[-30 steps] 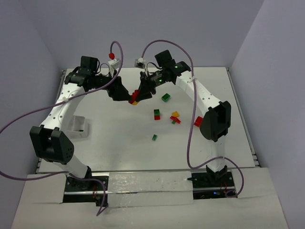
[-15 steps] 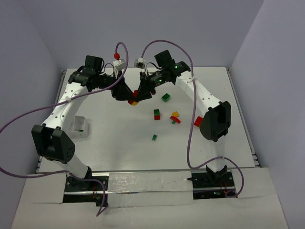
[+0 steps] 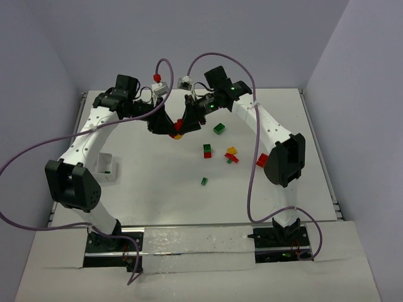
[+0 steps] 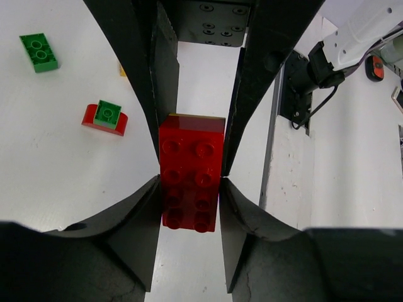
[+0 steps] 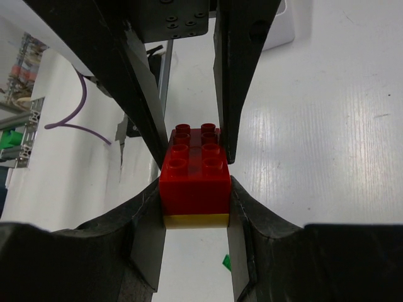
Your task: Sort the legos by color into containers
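A red brick stacked on a yellow one (image 3: 178, 128) hangs above the table at the back centre, with both grippers on it from opposite sides. My right gripper (image 3: 189, 122) is shut on the pair; its wrist view shows the red-over-yellow stack (image 5: 194, 182) pressed between its fingers (image 5: 146, 233). My left gripper (image 3: 165, 125) comes from the left, and its fingers (image 4: 143, 217) touch both long sides of the red brick (image 4: 191, 179). Loose legos lie to the right: a green brick (image 3: 219, 128), a red-and-green pair (image 3: 207, 151), a yellow-and-red cluster (image 3: 232, 155) and a small green piece (image 3: 204, 180).
A white container (image 3: 104, 167) with something green inside stands at the table's left edge. A red brick (image 3: 261, 160) lies partly behind the right arm. The left wrist view shows a green brick (image 4: 39, 51) and a green-on-red pair (image 4: 105, 116) on the table.
My left gripper has narrowed its fingers onto the red brick. The right gripper has kept its place and its grip.
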Controlling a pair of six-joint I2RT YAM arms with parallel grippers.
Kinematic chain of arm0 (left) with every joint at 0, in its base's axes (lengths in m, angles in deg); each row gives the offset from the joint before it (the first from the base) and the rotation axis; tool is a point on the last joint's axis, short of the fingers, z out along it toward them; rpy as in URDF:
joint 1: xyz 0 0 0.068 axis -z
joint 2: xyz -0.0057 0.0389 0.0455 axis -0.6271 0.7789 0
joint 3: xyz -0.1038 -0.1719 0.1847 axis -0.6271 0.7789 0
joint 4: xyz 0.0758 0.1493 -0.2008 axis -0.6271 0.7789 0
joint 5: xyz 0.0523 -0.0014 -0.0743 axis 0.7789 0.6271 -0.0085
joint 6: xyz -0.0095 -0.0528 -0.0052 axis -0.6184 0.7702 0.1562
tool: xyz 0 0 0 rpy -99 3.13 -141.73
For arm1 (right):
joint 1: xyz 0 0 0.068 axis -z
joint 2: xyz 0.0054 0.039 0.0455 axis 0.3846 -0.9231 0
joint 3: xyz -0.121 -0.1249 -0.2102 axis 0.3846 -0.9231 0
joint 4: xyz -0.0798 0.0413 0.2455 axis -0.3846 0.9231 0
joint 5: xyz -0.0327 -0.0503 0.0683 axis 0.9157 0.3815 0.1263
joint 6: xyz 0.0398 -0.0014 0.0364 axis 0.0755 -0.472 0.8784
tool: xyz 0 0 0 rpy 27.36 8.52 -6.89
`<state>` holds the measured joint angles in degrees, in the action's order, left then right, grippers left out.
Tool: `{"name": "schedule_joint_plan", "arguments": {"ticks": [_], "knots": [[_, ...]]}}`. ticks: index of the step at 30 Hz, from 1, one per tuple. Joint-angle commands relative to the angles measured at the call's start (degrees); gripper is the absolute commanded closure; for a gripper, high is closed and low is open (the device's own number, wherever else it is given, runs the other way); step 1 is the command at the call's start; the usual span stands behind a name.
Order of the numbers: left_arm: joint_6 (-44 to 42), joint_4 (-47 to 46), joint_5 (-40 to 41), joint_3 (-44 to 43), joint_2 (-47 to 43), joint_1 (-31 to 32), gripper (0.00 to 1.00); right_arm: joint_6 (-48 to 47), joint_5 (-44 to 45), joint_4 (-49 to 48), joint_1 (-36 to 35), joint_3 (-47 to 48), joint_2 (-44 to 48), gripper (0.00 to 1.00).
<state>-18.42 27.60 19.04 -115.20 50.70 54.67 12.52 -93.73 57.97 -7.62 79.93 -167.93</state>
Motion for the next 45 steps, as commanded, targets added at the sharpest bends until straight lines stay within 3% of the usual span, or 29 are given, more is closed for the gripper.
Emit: {"name": "schedule_joint_plan", "arguments": {"ticks": [1, 3, 4, 5, 9, 13, 15, 22, 29, 34, 37, 41, 45], "knots": [[-2.2, 1.1, -2.5, -2.8, 0.2, 0.3, 0.68, -0.1, -1.8, -1.4, -0.5, 1.5, 3.8, 1.00], [-1.5, 0.0, -2.5, -2.4, 0.0, 0.3, 0.80, -0.6, -1.7, -1.0, -0.5, 1.5, 3.9, 1.00], [-0.5, -0.7, -2.3, -1.9, -0.2, 0.3, 0.94, -0.9, -1.5, -0.7, -0.5, 1.5, 3.8, 1.00], [0.8, -2.3, -2.2, -1.2, -0.6, 0.1, 0.99, -1.7, -1.3, 0.0, -0.6, 1.5, 3.7, 1.00], [10.2, -12.0, -3.3, 2.4, -3.1, -2.5, 1.00, -7.1, 0.5, 4.0, -0.3, 0.8, 3.2, 1.00], [26.6, -27.2, -6.0, 5.8, -5.9, -8.0, 1.00, -12.2, 2.2, 9.6, 0.3, -0.2, 2.5, 1.00], [29.6, -31.4, -6.5, 6.3, -6.2, -9.7, 1.00, -13.1, 2.5, 10.7, 0.5, -0.3, 2.0, 1.00], [22.9, -20.0, -5.6, 6.3, -8.4, -15.3, 1.00, -12.3, 3.6, 10.2, 1.8, -0.7, 1.2, 1.00], [14.9, -13.2, -1.5, 8.2, -12.8, -15.7, 1.00, -10.7, 2.2, 10.3, 2.1, 2.1, -0.9, 1.00], [10.9, -4.2, 9.5, 7.1, -14.3, -21.0, 1.00, -7.0, 4.8, 7.8, 2.6, 2.8, -1.5, 1.00], [11.4, 0.2, 27.2, 8.2, -15.6, -23.1, 1.00, -5.7, 6.4, 4.6, 3.0, 1.7, -1.0, 1.00], [13.3, 1.4, 42.7, 11.6, -19.1, -28.6, 1.00, -4.5, 6.5, 2.6, 3.4, 0.4, -0.5, 1.00], [11.6, 2.1, 50.0, 17.4, -24.1, -32.2, 1.00, -3.8, 7.1, 2.3, 3.7, 0.9, -1.0, 1.00]]}}
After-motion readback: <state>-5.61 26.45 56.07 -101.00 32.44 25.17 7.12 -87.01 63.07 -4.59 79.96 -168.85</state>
